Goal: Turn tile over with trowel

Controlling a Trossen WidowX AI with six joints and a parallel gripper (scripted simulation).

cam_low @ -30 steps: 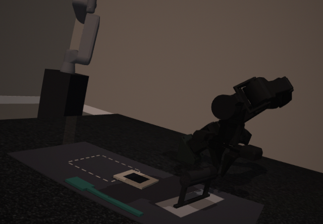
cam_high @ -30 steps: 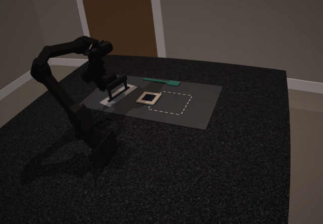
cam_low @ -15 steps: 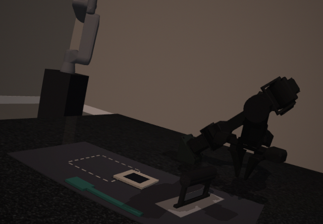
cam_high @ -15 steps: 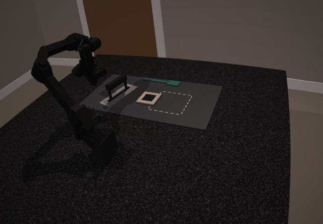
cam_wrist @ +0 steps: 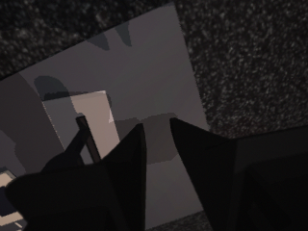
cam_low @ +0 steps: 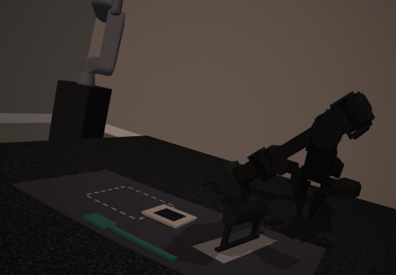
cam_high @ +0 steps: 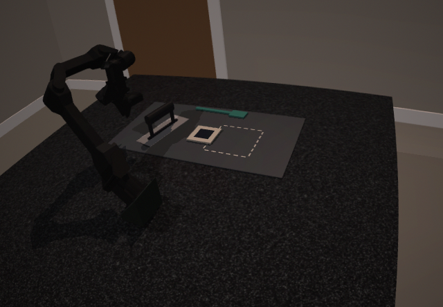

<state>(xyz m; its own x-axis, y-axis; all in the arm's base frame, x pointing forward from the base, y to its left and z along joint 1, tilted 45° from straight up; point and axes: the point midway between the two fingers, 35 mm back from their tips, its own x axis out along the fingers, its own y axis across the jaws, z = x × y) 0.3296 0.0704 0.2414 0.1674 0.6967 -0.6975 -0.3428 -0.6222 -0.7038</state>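
Tile (cam_high: pixel 204 133) (cam_low: pixel 169 215) (cam_wrist: pixel 7 180), marked side up, awaited its turn on the mat (cam_high: pixel 271 153) (cam_low: pixel 57 189) (cam_wrist: pixel 154 63), seen left to right from the top view. At far left, the gripper (cam_high: pixel 125 114) (cam_low: pixel 304 215) (cam_wrist: pixel 157 126) hung above the work, its fingers a little parted and grasping nothing. Next to it stood the trowel (cam_high: pixel 159 113) (cam_low: pixel 246 213) (cam_wrist: pixel 98 108), its pale plate flat on the mat, its bar handle raised. A hurried approach risked a fingertip striking that bar and tipping the tool; an off-center grip could have let it swivel under load. Farther right, the tile lay across the left side of the dashed outline (cam_high: pixel 262 132) (cam_low: pixel 126 186); a plate pushed in too high might have shoved it flat instead of turning it. Beyond, a green spatula (cam_high: pixel 237 113) (cam_low: pixel 99 221) rested beside the outline, where a wide sweep might have clipped it.
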